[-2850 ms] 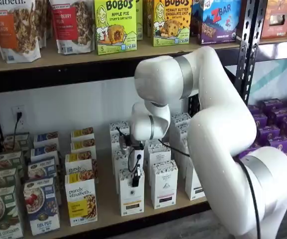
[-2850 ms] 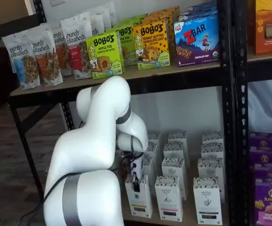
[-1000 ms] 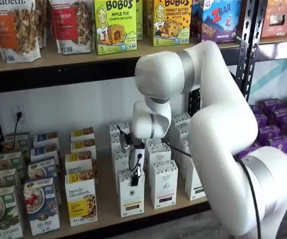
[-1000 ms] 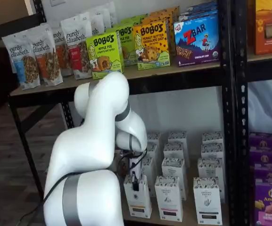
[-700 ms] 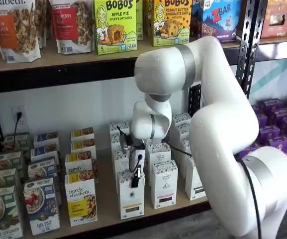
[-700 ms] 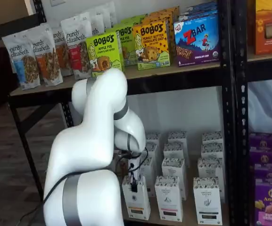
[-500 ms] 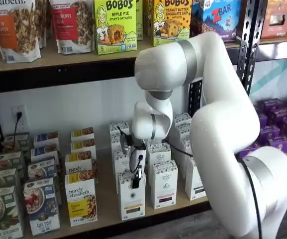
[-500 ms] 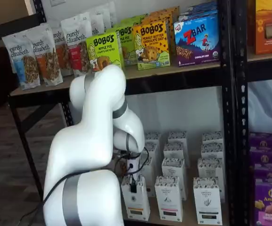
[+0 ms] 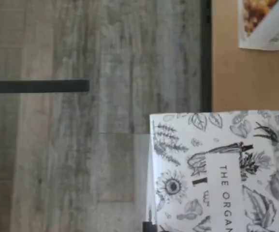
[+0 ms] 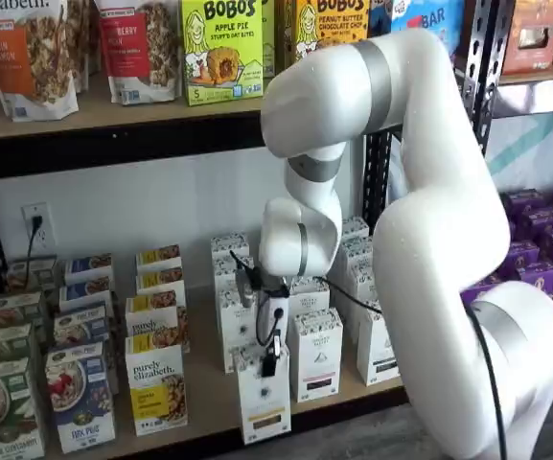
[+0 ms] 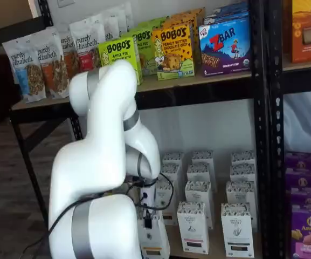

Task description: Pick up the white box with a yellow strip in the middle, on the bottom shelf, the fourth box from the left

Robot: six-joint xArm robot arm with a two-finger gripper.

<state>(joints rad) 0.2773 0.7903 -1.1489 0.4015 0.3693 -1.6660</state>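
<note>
The white box sits at the front edge of the bottom shelf, forward of its row in both shelf views; its dull yellow band faces out. In the wrist view its speckled botanical top overhangs the tan board and black rail above grey wood-plank flooring. The gripper holds the carton's top with its jaws clamped on the box. A purely elizabeth box stands just left, a pink-banded white carton just right.

wrist view: close, looking down | both shelf views: frontal, one oblique, share bottom shelf
</note>
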